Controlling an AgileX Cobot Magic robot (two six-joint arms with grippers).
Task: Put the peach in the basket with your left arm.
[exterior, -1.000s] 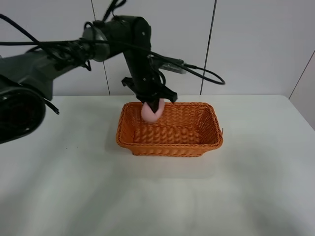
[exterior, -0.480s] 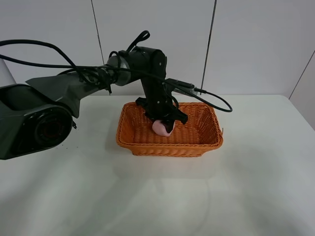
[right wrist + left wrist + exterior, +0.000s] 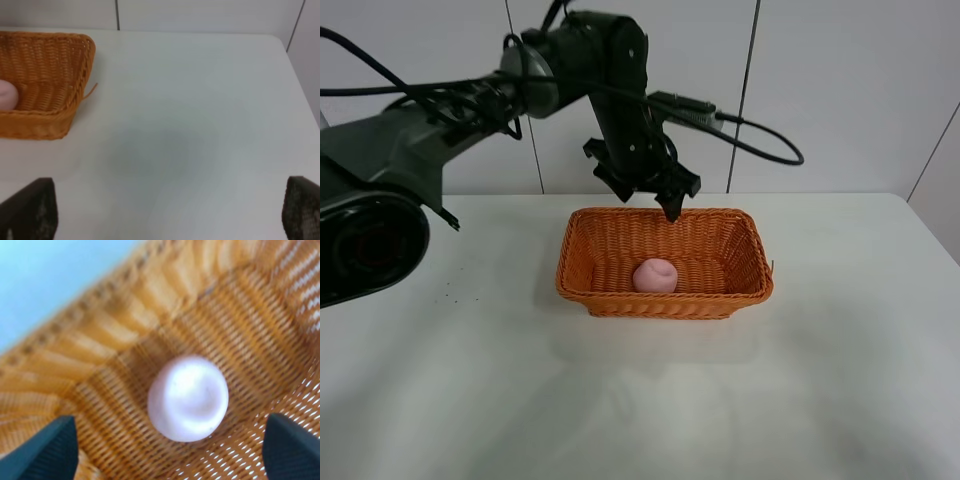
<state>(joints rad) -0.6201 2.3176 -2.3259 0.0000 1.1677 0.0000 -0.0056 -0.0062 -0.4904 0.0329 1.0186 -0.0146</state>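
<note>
- Peach [image 3: 655, 275]: lying on the floor of the basket [image 3: 665, 301], near the middle and slightly toward its left side in the high view; nothing is gripping it.
- Basket: sitting upright on the white surface [image 3: 840, 380].
- Left gripper [image 3: 648, 200]: hanging empty above the basket's far rim, with its fingers spread apart. It is clear of the peach and carried by the left arm [image 3: 610, 70], which is reaching in from the left.
- Left wrist view: looking straight down into the basket, showing the peach's shallow crease and the woven floor around it. The two dark fingertips [image 3: 50, 450] are standing far apart on either side.
- Right gripper [image 3: 165, 215]: showing only in its own wrist view, with fingers spread wide and holding nothing over bare surface.
- Right wrist view: catching the basket's near end and one edge of the peach inside it. The high view is not showing the right arm at all.
</note>
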